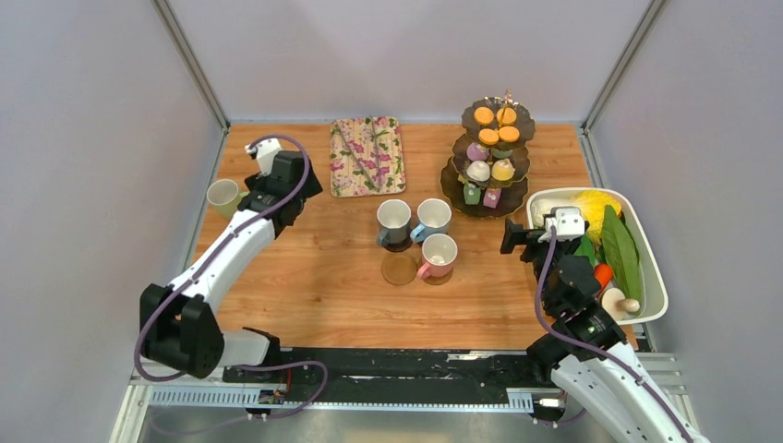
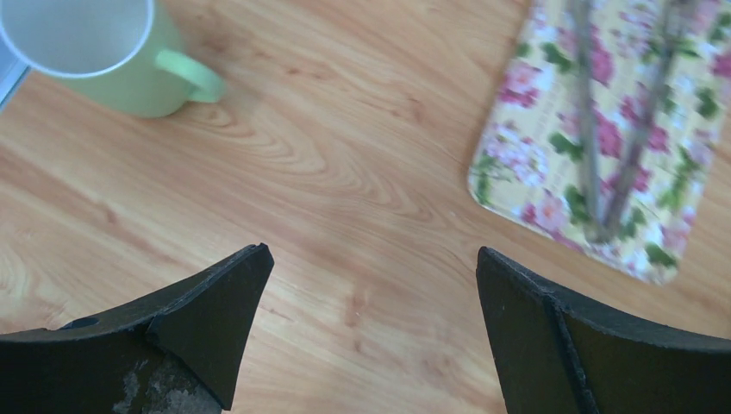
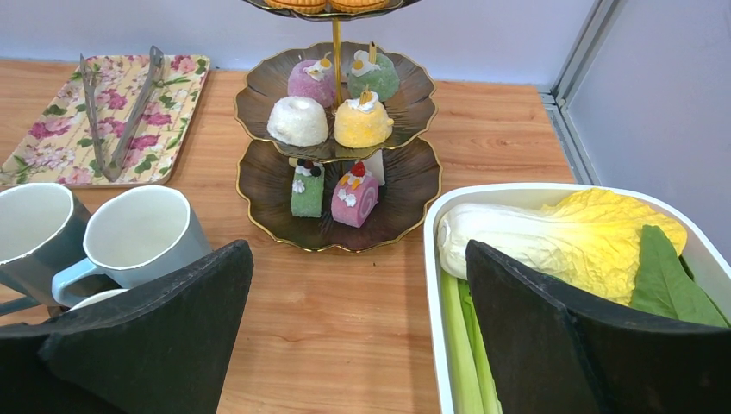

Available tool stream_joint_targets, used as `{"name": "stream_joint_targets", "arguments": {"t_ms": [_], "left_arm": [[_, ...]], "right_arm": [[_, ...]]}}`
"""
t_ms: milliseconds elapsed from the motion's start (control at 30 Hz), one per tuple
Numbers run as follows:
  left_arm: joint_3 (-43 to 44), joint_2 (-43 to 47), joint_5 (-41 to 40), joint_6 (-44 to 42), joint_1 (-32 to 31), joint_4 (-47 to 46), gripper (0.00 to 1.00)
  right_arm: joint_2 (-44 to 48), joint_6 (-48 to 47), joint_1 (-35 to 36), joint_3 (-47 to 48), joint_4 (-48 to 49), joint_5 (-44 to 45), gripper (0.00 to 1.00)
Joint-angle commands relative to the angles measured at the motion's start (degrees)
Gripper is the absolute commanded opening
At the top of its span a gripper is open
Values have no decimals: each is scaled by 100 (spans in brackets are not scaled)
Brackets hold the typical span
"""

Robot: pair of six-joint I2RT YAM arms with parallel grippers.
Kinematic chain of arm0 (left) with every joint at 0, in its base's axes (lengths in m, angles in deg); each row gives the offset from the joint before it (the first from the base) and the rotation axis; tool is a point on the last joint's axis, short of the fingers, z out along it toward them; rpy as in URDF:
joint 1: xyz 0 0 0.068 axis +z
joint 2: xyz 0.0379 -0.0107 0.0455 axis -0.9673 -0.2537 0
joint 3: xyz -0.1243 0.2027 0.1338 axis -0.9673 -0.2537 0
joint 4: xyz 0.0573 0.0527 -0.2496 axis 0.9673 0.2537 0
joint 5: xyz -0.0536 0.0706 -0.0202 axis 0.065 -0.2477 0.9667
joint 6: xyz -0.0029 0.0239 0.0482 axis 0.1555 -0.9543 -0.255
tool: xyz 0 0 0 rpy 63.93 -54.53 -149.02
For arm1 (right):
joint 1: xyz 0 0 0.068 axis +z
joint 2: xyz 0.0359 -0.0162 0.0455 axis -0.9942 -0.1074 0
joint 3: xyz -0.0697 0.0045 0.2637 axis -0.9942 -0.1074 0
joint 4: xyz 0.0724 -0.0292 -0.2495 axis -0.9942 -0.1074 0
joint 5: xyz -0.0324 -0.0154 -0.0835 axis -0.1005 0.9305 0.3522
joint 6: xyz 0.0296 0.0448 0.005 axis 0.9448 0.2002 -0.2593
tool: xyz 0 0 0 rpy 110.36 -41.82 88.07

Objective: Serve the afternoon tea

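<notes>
Starting at the left edge of the tabletop: the green mug (image 1: 222, 197) is parked right there on bare wood, upright with its mouth up, so its long axis is vertical. The handle sticks out rightward, toward the middle of the tabletop. The left gripper (image 2: 371, 254) hovers just beside it, jaws spread wide with nothing between them.

My worry is that an off-centre pinch on the rim or handle tips the mug or shoves it off that left edge, since there's basically no margin.

Next over, at the far edge, is the floral tray (image 1: 367, 155) with tongs (image 1: 355, 148) lying roughly far-to-near. As far as I can tell, their joined end is toward the near edge.

In the middle of the tabletop, the grey mug (image 1: 393, 220), blue mug (image 1: 432, 218) and pink mug (image 1: 439, 252) sit bunched together, each on a coaster as far as I can tell. One bare coaster (image 1: 400, 269) is right beside them. It looks meant for the green mug, and it's a tight slot, so a sloppy set-down could clip a neighbour.

At the far right, the three-tier stand (image 3: 259, 190) is upright and loaded with cakes (image 3: 297, 121).

The right gripper (image 3: 358, 250) is wide open and empty near the white tub (image 1: 646, 268) of vegetables (image 3: 560, 233), and a swing left could bump the stand.
</notes>
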Motion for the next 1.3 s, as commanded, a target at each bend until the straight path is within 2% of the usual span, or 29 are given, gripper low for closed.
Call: {"name": "stream_joint_targets", "arguments": {"t_ms": [0,133,300,467,767,867,1267], "left_arm": [[267,-523,28,921,845,-40,100],[548,-1343,-172,1360,1331,-50,100],[1138,-2289,-634,1806,1645,269,100],[1815,-3107,-755,1992,1931,451,100],[2144,-3690,-620,2393,2446,726,99],[2124,-3722,-549,2344,2545,771,93],[1610,-3238,-399,1623,2620,834,39]], "right_arm": [[113,52,-21,45,168,-109,100],[132,69,-17,37,178,-169,100],[128,76,-19,28,192,-216,100],[115,36,-17,14,205,-92,100],[41,-5,-28,0,214,-23,100],[45,-7,-29,0,222,-25,100],[107,2,-35,-4,240,-90,100]]}}
